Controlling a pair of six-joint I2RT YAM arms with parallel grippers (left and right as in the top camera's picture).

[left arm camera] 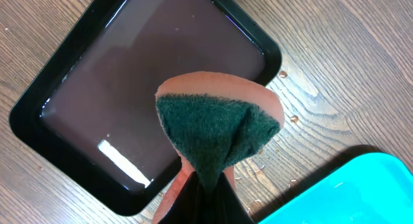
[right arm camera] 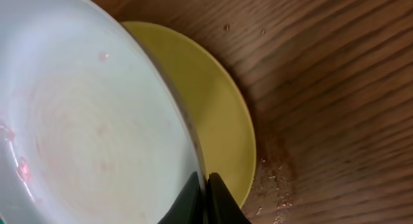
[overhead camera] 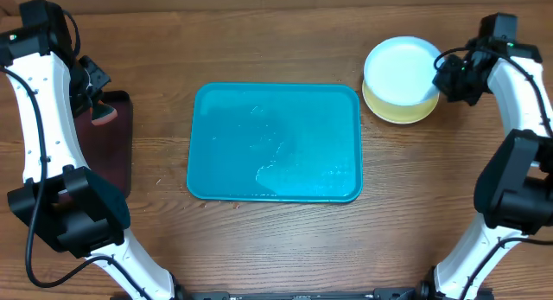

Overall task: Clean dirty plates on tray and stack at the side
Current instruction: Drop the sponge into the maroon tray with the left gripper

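Right pincer is clamped on the rim of the pale plate, one finger on each side of the edge, so it's definitely gripping it. That plate fills everything on one side of the fingers in the wrist view. There are a few faint red smudges on its inside, well away from the pinch point. Right under the fingers, poking out past the pale plate's edge, is the yellow plate. It sits on the table. Can't tell if the pale one lies flat on it or is tipped up a bit at the gripped side. Just past the yellow plate's rim there are some small specks or droplets on the wood.

Left pincer is squeezed tight around a sponge. It's folded so the dark green scrubby side faces the camera, with the peach foam curling round behind. Below the sponge is the dark tray, with a shallow layer of water in it catching the light. A few droplets sit on the wood just beside that tray's corner.

Between the two pincers, well apart from both, is the tray. It's turquoise, with a wet sheen and a puddle near its front edge. Both plates are off it, out by the right pincer.
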